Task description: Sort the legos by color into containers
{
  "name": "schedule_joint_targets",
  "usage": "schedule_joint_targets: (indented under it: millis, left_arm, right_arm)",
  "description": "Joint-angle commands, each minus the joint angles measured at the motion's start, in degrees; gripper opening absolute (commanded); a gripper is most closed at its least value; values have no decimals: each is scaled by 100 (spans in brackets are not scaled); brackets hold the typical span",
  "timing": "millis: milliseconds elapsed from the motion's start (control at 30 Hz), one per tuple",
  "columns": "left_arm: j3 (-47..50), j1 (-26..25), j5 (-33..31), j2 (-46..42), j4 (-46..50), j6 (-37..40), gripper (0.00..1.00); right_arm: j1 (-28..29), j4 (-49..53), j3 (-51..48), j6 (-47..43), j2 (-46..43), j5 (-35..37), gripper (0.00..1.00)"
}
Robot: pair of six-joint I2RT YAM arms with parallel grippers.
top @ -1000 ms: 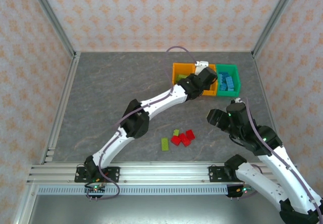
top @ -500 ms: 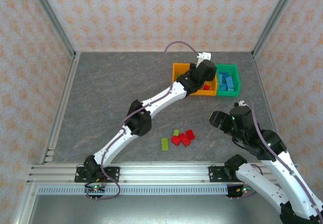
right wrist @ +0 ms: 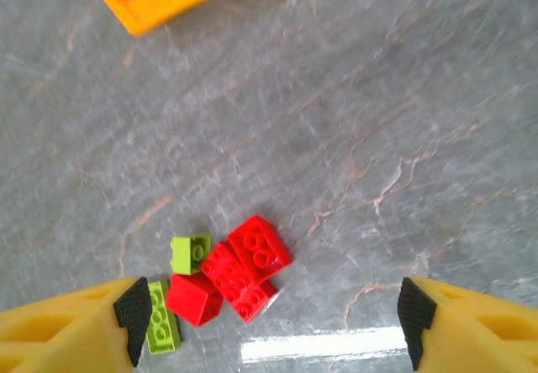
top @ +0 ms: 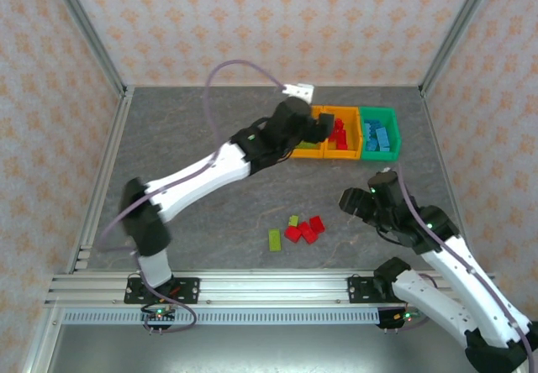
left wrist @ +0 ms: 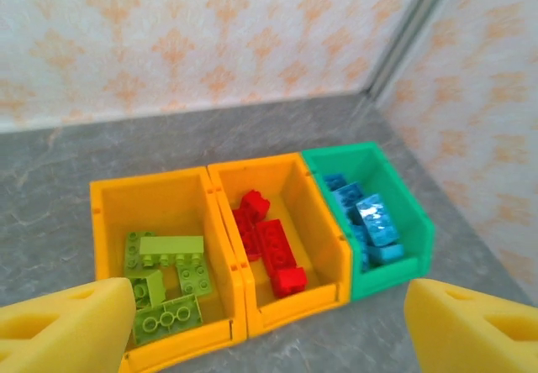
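I read the right tool (right wrist: 271,321) as open: its two yellow fingers (right wrist: 59,327) stand wide apart at the lower corners of the right wrist view, with nothing between them. It hangs above the grey worktop (top: 168,129), near the loose pile. That pile lies at the near centre of the worktop. It consists of three loose red legos (right wrist: 252,260) packed together, one small lime lego (right wrist: 190,252) just beside them, and one long lime lego (right wrist: 161,327) just beside the nearest red one. Farther back, the left arm reaches across to the row of three containers, which stand side by side with walls touching at the back of the worktop, right of centre. The left tool (left wrist: 269,299) is open and empty, fingers spread wide, and it hovers at the left end of that row in the top view. The left orange bin (left wrist: 147,181) holds lime green legos (left wrist: 168,272). The middle orange bin (left wrist: 256,164) holds binned red legos (left wrist: 269,243). The green bin (left wrist: 345,149) holds blue legos (left wrist: 370,218).
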State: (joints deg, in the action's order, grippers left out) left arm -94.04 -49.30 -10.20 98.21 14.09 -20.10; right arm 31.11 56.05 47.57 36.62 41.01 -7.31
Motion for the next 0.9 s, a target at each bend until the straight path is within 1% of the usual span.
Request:
schedule_joint_targets:
  millis: [0,67,133,167,267,333,400,467,533,600,733,867]
  left_arm:
    - [1287,-335,93,-1085,-513,627,85]
    - [1943,-627,-244,-1830,-294,1100,86]
    - [2368,-909,-563,-2487,186,1497,87]
    - [2517,-1002,-632,-2793,579,1634,87]
    - [2825,-1090,-564,-3612,1561,1743,88]
    - [3035,-1089,-493,-4125,1978,1948,88]
    - [3195,-1090,-482,-4633,2422,2312,88]
    - [3332,-1091,-501,-5079,2728,2758,91]
    - [3637,-1086,-552,-5491,2789,3252,94]
    - [4072,-1090,-592,-5885,2597,3610,97]
    - [4886,-1071,-610,-6414,1991,3924,99]
    - [5059,-1066,-752,-6448,2201,4030,100]
  right_arm:
    - [43,-513,-265,71,486,-690,79]
    - [98,-712,-361,282,805,-763,78]
    - [169,-873,-515,729,1097,-769,79]
    - [216,-1030,-623,1012,1245,-888,79]
    - [296,-1565,-923,1794,1725,-1232,80]
    - [339,-1833,-1010,2152,2036,-1296,81]
    - [385,-2038,-988,2392,2334,-1267,82]
    - [442,-2131,-945,2608,2573,-1226,83]
    - [489,-2143,-908,2854,2847,-1158,85]
    - [499,-2241,-912,3135,3107,-1262,87]
    - [531,-2243,-849,3595,3513,-1386,88]
    - [604,-2287,-680,3739,3877,-1458,87]
